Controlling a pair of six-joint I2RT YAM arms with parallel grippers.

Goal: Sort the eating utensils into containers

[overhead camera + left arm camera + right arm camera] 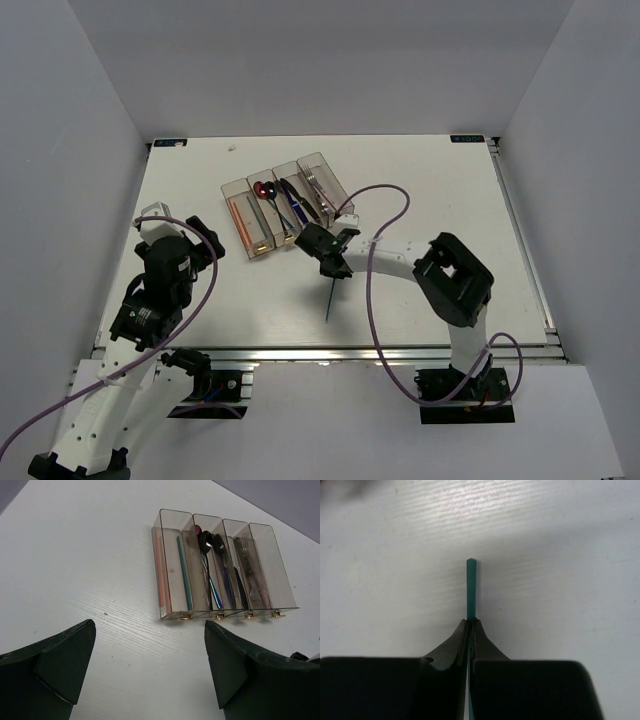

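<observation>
Right wrist view: teal chopstick (471,587) lower length hidden between pinched fingers (447,652) of right gripper (470,622); fingers cut off at bottom edge. Left wrist view: left gripper (150,625) prongs cut off at lower corners. Top view: cutlery (290,200) in containers (336,180) small but identifiable.

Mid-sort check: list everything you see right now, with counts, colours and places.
containers: four, clear grey, joined in a row.
tags: four, yellowish, one per container end.
orange chopsticks: two, first container, leftmost in left wrist view.
binned teal chopstick: one, same container.
spoons: at least two, dark and iridescent, second container.
knives: count unclear, dark and blue, third container.
forks: count unclear, silvery, fourth container.
held teal chopstick: one, gripped, apart from the containers.
table: one, white.
cables: two, purple, along the arms.
left hand: black, open, empty.
right hand: black, shut on held teal chopstick.
</observation>
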